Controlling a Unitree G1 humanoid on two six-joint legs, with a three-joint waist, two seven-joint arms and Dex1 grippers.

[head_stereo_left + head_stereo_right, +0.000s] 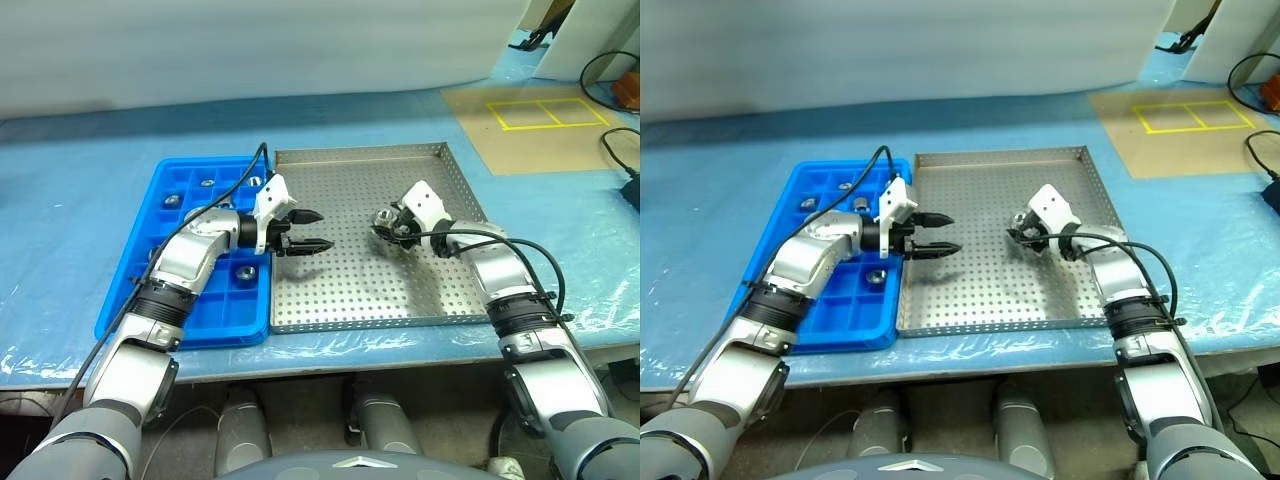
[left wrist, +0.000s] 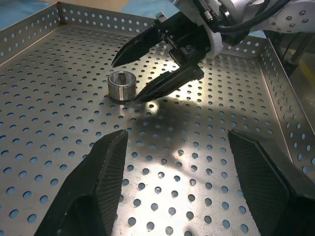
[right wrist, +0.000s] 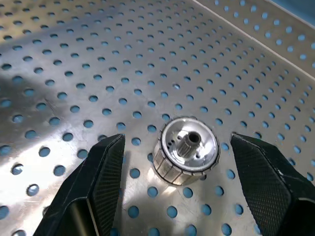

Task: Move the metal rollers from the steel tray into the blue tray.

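The steel tray [image 1: 350,290] lies mid-table with the blue tray [image 1: 130,270] against its left side. One metal roller [image 3: 187,150] stands upright on the perforated floor. My right gripper [image 1: 382,226] is open with a finger on each side of that roller, not touching it; the left wrist view shows the same roller [image 2: 121,84] between those black fingers [image 2: 162,86]. My left gripper [image 1: 322,229] is open and empty, hovering over the steel tray's left part and pointing toward the right gripper. Several rollers [image 1: 243,270] sit in the blue tray's compartments.
Both trays rest on a table covered in blue sheet, near its front edge. A brown board with yellow taped squares [image 1: 548,112] lies at the back right. Black cables [image 1: 620,150] run along the right side.
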